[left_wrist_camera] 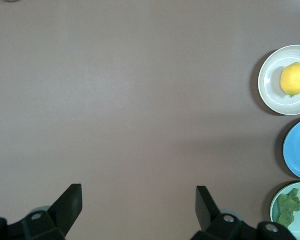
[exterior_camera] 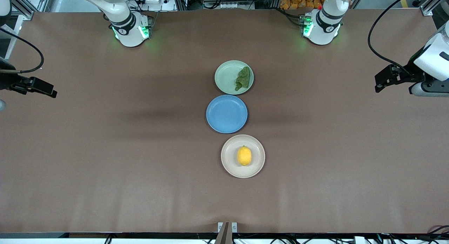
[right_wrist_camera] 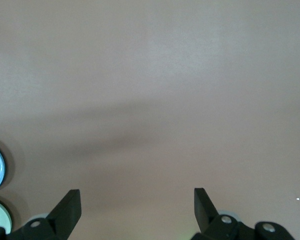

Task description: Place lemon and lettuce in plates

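Two items plated, both my grippers spread wide.
Lemon (exterior_camera: pixel 244 156) sits in the beige plate (exterior_camera: pixel 228 163), lettuce (exterior_camera: pixel 243 78) in the mint plate (exterior_camera: pixel 224 75); left gripper (left_wrist_camera: pixel 139 202) and right gripper (right_wrist_camera: pixel 137 206) hang over bare table (exterior_camera: pixel 105 149) at its ends.

- A blue plate (exterior_camera: pixel 226 114) — round, shallow, nothing on it — lies flat near the middle of the table (exterior_camera: pixel 105 160).
- The table has a plain brown top — soft shadows fall across it at the level of the blue plate.
- A heap of orange packets (exterior_camera: pixel 301 0) shows past the table's edge where the bases stand, toward the left arm's end.
- A small metal bracket (exterior_camera: pixel 227 227) is fixed at the table's edge nearest the front camera.
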{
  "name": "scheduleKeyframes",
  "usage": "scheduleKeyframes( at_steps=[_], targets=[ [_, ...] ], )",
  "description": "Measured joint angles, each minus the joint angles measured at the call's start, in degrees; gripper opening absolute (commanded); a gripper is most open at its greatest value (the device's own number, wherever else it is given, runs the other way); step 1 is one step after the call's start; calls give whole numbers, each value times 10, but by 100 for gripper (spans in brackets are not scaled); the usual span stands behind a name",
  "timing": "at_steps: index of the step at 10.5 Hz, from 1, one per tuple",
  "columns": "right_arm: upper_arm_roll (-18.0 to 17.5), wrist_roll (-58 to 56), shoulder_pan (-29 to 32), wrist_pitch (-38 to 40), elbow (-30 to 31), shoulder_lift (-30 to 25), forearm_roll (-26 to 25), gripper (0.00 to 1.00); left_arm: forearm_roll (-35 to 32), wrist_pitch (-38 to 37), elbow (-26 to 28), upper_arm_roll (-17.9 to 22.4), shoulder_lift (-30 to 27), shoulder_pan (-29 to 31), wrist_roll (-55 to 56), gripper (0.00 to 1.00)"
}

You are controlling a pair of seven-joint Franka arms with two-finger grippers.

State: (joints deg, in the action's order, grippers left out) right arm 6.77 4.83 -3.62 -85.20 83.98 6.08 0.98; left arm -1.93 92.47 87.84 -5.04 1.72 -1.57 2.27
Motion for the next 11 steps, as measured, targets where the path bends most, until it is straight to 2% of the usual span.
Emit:
scheduleKeyframes(
  at_steps=[11],
  targets=[
    [0,0,12,0,4,0,0,100,0,0,0,0,0,0,0,100]
  ],
)
